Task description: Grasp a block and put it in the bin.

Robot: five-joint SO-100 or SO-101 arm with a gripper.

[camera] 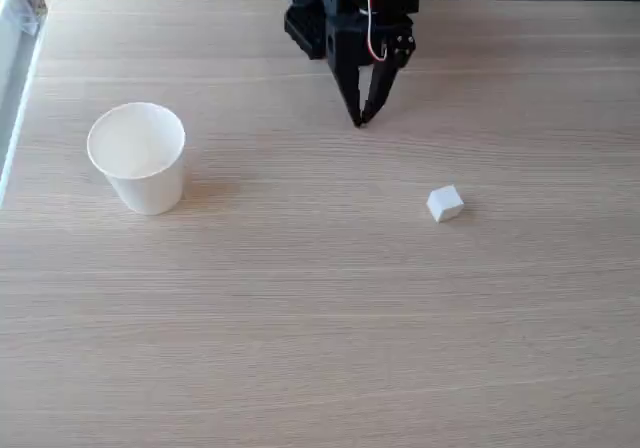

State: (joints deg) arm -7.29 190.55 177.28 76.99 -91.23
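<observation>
Your claw [360, 120] hangs at the far side of the wooden surface [320, 318], its two black fingers drawn together to a point and holding nothing. The block [445, 204], a small white cube, lies on the surface nearer the camera than the claw and off to its right in the fixed view, clearly apart from it. The cup [138, 156] stands upright well to the claw's left, its mouth open and nothing visible inside. By the look of it, you are at the very start: reaching has not begun. Next you would need to spread the fingers, swing right and forward, and lower them astride the cube.
</observation>
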